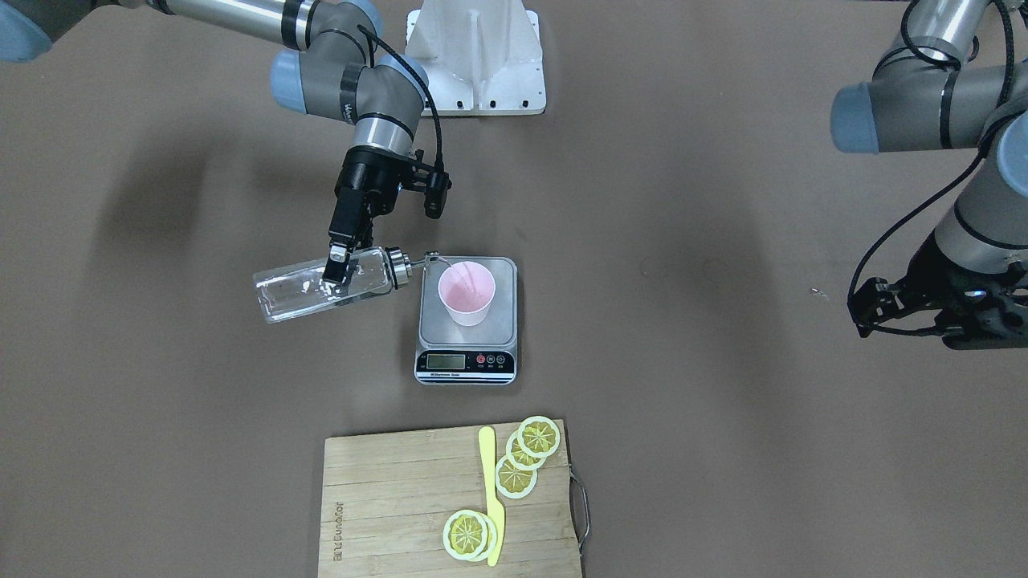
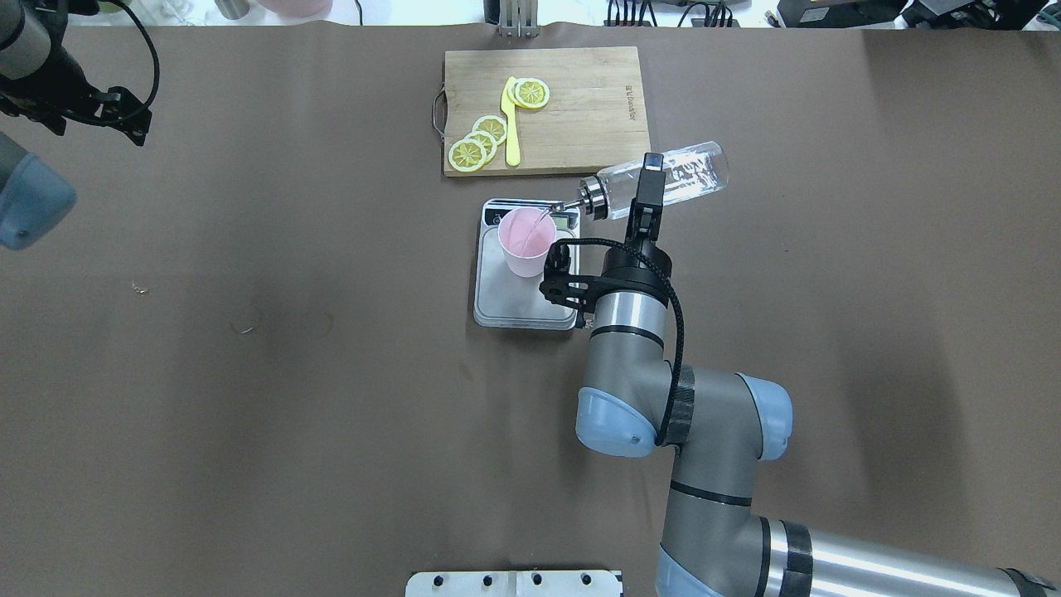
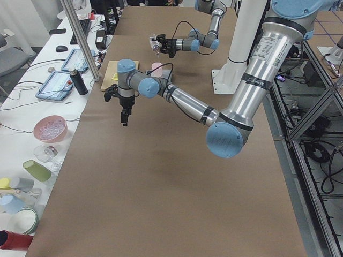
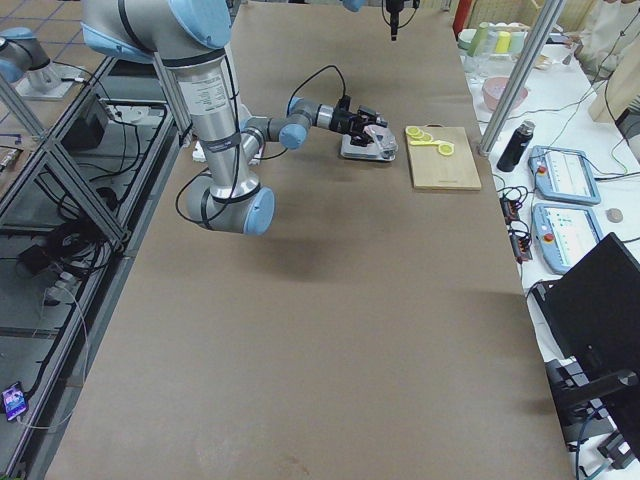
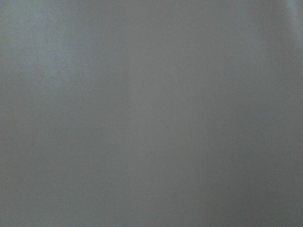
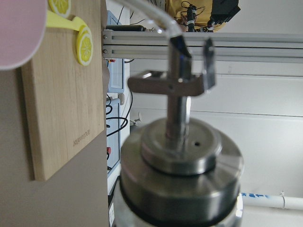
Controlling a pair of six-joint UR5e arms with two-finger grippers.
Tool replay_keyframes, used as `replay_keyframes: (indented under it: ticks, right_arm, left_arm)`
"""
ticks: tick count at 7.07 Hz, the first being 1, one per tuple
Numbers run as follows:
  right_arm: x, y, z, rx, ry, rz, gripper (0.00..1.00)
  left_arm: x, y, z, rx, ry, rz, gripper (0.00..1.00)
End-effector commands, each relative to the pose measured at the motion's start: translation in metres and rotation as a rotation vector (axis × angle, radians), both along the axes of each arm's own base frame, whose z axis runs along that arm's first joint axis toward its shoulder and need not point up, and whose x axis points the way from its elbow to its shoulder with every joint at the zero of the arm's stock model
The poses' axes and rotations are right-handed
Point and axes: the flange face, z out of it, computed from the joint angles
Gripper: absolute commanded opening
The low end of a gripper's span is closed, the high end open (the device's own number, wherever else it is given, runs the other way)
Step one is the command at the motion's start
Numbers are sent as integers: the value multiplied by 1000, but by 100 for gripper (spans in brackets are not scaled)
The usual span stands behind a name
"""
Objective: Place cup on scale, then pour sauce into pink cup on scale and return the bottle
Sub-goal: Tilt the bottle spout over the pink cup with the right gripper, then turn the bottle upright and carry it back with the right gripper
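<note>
My right gripper [image 1: 337, 269] is shut on the clear glass bottle [image 1: 293, 293] and holds it tipped nearly level, left of the scale in the front view. Its metal spout [image 1: 430, 258] reaches over the rim of the pale pink cup [image 1: 466, 293], and a thin stream of clear sauce runs into the cup. The cup stands upright on the steel scale [image 1: 506, 325]. Overhead, the bottle [image 2: 688, 174], cup [image 2: 526, 240] and scale [image 2: 514, 303] show the same. The right wrist view shows the bottle's cap [image 6: 182, 156] close up. My left gripper [image 1: 915, 313] hangs far off to the side; its fingers are open.
A wooden cutting board [image 1: 401, 498] with lemon slices [image 1: 526, 457] and a yellow knife [image 1: 491, 498] lies beyond the scale, on the operators' side. The white robot base [image 1: 478, 56] stands behind the scale. The left wrist view is blank grey.
</note>
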Motion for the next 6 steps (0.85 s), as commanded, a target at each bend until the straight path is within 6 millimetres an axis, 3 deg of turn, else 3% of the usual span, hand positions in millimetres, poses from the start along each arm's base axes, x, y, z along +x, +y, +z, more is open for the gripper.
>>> replay_keyframes:
  ticks: [1, 2, 4, 6]
  right_arm:
    - [7, -10, -3, -39, -189, -47, 0]
    - [14, -16, -6, -59, -247, -55, 0]
    - [52, -25, -25, -113, -423, -91, 0]
    - [120, -28, -19, -202, -651, -108, 0]
  left_arm:
    - [0, 0, -1, 1, 1, 1, 99]
    - [0, 0, -1, 1, 1, 1, 99]
    - [2, -1, -4, 5, 3, 2, 99]
    - [2, -1, -8, 11, 6, 1, 99]
